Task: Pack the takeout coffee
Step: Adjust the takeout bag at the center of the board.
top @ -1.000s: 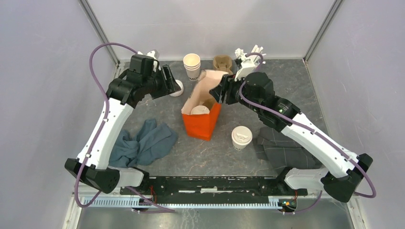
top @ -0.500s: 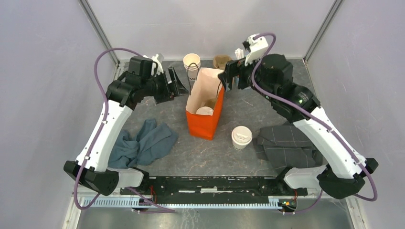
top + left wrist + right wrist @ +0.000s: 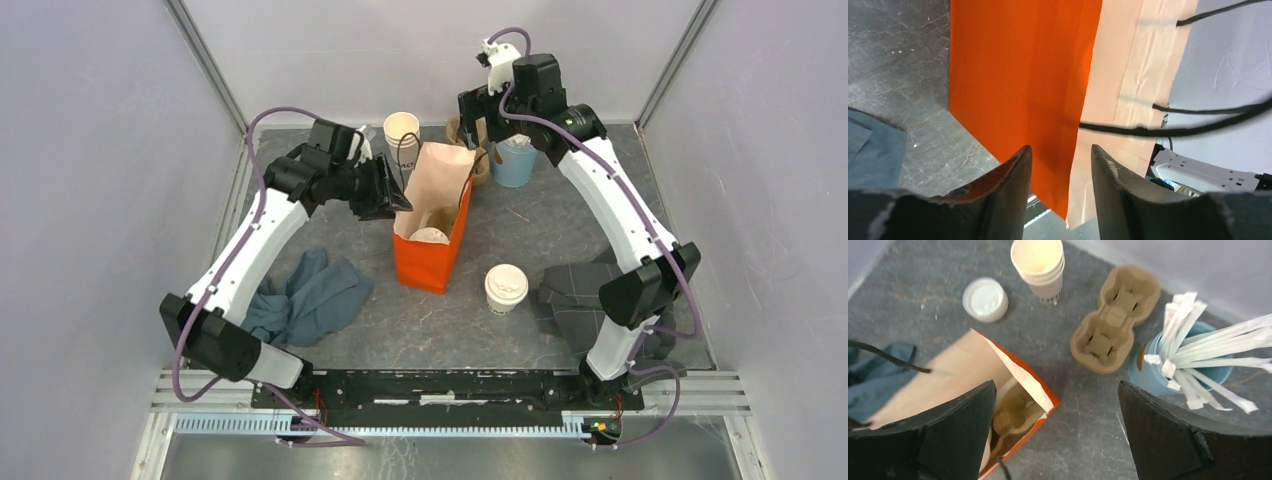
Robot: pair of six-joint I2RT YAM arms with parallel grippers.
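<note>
Fingers of the left gripper are held partly spread, and the left edge of the paper bag is seen between them; no pinch on it can be made out. The right gripper is held high over the far side, its fingers spread wide with nothing between them.

One capped coffee cup is stood on the table just near-right of the bag. A second capped cup is seen inside the bag. The outside cup is judged light and thin-walled, easily crushed, with a smooth plastic lid that could slip or pop off. It is best taken by the paper wall just under the lid and kept upright.

The bag is matte orange outside and cream inside, with black cord handles. A moulded brown pulp carrier is laid at the far side.
</note>
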